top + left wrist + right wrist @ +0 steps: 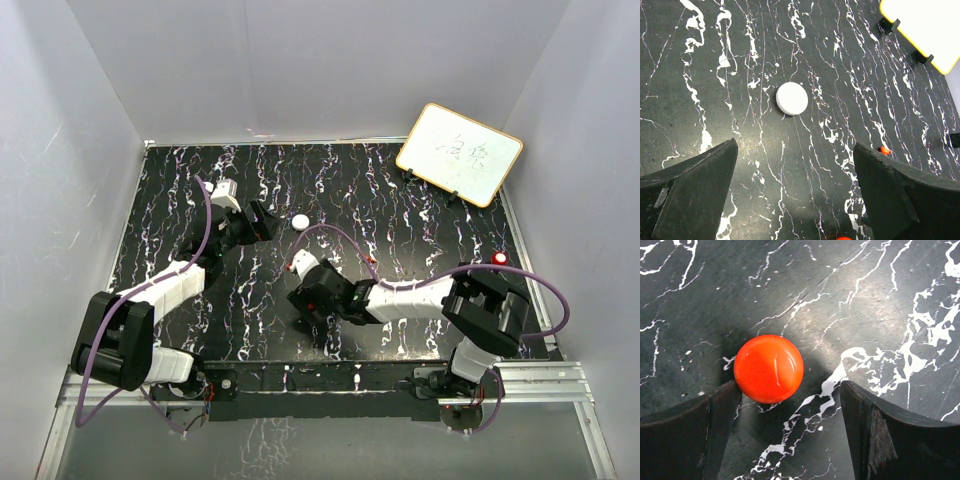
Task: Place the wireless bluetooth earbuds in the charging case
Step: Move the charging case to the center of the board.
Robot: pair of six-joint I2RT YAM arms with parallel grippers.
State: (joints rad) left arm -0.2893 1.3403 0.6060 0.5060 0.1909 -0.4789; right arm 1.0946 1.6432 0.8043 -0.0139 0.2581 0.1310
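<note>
Bottom of the top view first: the right arm [410, 297] stretches left across the bench [420, 215], wrist low over the black marbled surface. On the wrist camera the right jaws stand well open, with nothing clamped. The red puck [769, 369] lies flat on the bench between them. It sits tight against the finger [690, 440] at the lower left of that frame, and the other finger [900, 440] is clear of it at the lower right.

A little higher in the top view, a red part of the arm shows just above that wrist. A red earbud [372, 259] lies off to its right, beside the purple cable. The earbud is not in any jaws, and is apart from the pucks.

Left of centre, the left arm [170, 285] angles up and right. The left jaws are spread as wide as they go and hold nothing. The white puck [792, 98] lies on the bench ahead of the fingertips, apart from both.

Upper right, a yellow-edged whiteboard [459, 153] leans tilted on small black stands at the far edge.
</note>
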